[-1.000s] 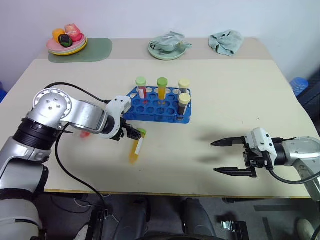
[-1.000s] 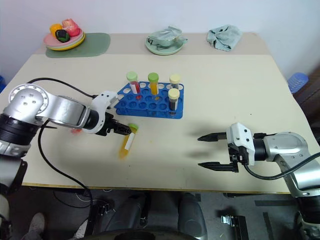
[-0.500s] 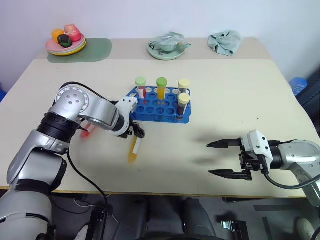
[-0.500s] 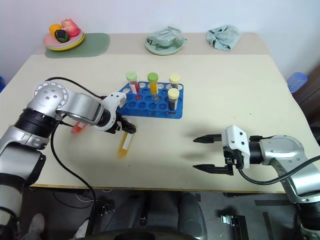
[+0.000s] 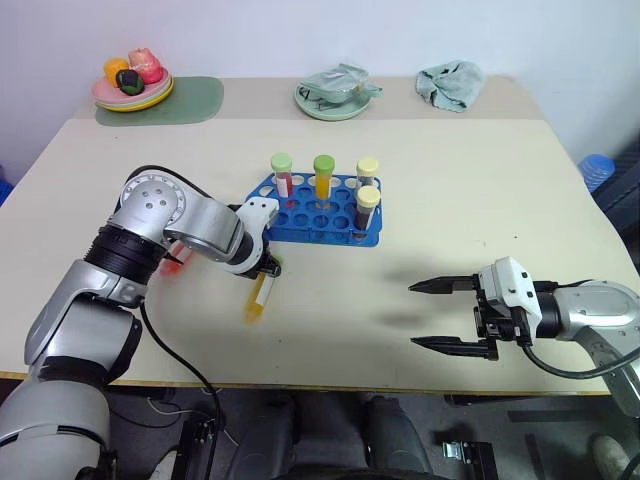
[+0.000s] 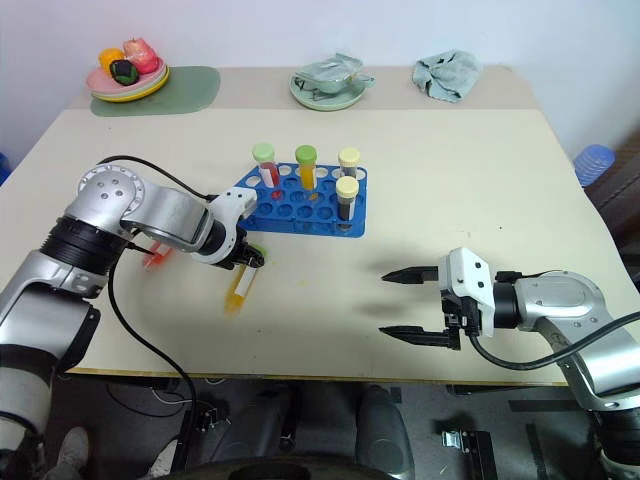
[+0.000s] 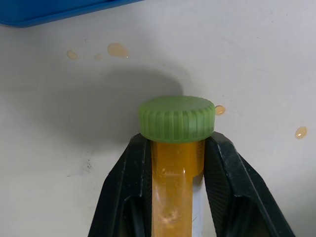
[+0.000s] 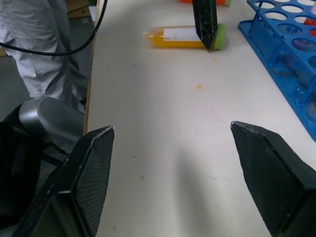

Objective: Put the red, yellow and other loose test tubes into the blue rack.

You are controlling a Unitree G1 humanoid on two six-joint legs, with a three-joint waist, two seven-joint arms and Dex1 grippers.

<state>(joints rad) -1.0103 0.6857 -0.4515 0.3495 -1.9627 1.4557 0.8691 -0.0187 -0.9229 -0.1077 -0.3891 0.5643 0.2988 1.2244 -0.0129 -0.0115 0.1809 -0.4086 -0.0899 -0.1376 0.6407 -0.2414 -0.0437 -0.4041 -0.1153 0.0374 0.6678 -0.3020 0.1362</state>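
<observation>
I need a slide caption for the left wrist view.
Left claw shut on the yellow test tube just below its green cap.

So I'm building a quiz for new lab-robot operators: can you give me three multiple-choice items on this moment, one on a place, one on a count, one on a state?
1. Where is the yellow tube?
A. standing in the blue rack
B. on the table in front of the blue rack
C. on the green plate

2. How many capped tubes stand in the blue rack?
A. two
B. four
C. six

3. How is the left gripper?
A. shut on the yellow tube
B. open above the rack
C. shut on a cloth

Key: 1 B, it lies on the table near the rack's front edge. 2 B, four caps rise from the rack. 3 A, the left wrist view shows both fingers clamped just under its green cap.
</observation>
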